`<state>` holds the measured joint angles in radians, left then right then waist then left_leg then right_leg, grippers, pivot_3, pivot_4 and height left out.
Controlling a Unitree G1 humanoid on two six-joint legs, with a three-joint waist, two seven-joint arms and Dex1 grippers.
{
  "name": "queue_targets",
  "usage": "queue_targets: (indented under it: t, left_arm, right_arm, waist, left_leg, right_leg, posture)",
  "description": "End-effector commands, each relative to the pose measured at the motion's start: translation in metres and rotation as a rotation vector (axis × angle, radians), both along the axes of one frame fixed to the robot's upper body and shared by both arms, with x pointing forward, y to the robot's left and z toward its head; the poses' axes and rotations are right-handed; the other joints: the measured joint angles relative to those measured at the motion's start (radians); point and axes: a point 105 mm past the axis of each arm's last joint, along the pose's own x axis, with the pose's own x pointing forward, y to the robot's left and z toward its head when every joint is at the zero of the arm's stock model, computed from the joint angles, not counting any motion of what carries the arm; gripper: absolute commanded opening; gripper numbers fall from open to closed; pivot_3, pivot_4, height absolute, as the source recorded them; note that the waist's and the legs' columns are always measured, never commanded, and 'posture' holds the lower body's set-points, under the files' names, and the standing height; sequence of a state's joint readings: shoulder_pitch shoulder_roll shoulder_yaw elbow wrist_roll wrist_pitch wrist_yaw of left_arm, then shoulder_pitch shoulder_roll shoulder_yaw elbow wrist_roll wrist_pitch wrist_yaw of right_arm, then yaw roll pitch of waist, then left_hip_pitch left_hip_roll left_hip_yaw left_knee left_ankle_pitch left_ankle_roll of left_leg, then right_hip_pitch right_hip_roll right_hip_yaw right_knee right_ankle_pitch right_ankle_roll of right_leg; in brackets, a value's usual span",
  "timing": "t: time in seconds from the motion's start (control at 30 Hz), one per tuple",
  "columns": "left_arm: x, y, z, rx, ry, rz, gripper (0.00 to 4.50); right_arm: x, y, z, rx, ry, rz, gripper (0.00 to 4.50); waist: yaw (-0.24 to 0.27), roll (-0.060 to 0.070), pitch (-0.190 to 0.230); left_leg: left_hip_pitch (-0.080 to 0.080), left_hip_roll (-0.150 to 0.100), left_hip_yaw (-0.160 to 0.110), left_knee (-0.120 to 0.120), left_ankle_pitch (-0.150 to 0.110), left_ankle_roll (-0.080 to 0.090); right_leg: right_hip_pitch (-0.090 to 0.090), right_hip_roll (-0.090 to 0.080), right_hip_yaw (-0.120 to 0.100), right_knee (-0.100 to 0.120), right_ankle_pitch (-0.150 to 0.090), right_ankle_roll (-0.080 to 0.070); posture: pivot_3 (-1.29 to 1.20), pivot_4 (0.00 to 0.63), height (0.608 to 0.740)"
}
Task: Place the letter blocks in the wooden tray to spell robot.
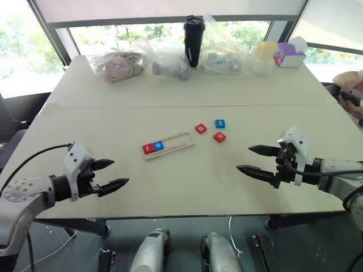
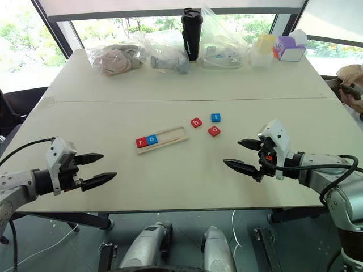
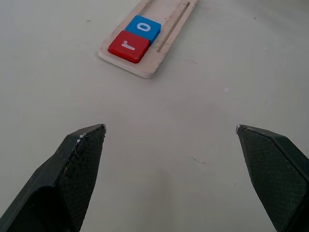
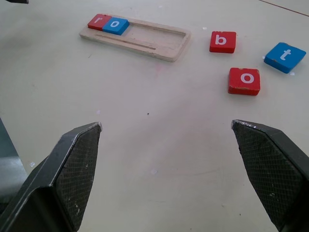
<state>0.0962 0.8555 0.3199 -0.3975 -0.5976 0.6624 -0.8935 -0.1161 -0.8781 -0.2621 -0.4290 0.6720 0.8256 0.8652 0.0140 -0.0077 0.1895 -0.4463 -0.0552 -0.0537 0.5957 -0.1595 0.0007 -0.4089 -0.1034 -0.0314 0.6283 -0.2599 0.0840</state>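
On table [image 1: 187, 175]: wooden tray [image 1: 176, 142] holds red r [image 1: 148, 148], blue o [image 1: 158, 145]. Red b [image 1: 201, 128], blue t [image 1: 220, 123], red o [image 1: 219, 136] loose beside it. Left gripper [image 1: 109, 174], right gripper [image 1: 253, 160] both spread apart, empty.

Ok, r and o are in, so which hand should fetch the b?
Right, probably. The red b block lies right of the wooden tray, on the open right hand's side; the left hand would cross the tray.

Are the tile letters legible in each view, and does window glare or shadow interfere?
Right wrist view: red r block, blue o block, red b block, blue t block and red o block read cleanly on the evenly lit table. Left eye view: windows blown out, letters tiny. Left wrist view: fingertips soft.
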Motion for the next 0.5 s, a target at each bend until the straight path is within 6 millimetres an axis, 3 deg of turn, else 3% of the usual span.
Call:
queue_targets:
  t: [0.03,0.5]
  left_arm:
    - [0.0013,0.0022,0.0109,0.020,-0.058,-0.007,4.50]
    - [0.0015,0.0052,0.0085,0.036,-0.039,-0.004,4.50]
  right_arm:
    - [0.0002,0.0014,0.0086,0.006,-0.044,0.011,4.47]
    - [0.0038,0.0042,0.0033,-0.013,-0.055,0.004,4.47]
  waist:
    - [-0.001,0.000,0.000]
    - [-0.001,0.000,0.000]
  left_leg:
    - [0.000,0.000,0.000,0.000,0.000,0.000]
    - [0.000,0.000,0.000,-0.001,0.000,0.000]
  right_leg:
    - [0.000,0.000,0.000,0.000,0.000,0.000]
    - [-0.001,0.000,0.000,0.000,0.000,0.000]
  posture:
    - [0.00,0.150,0.740]
    - [0.00,0.150,0.740]
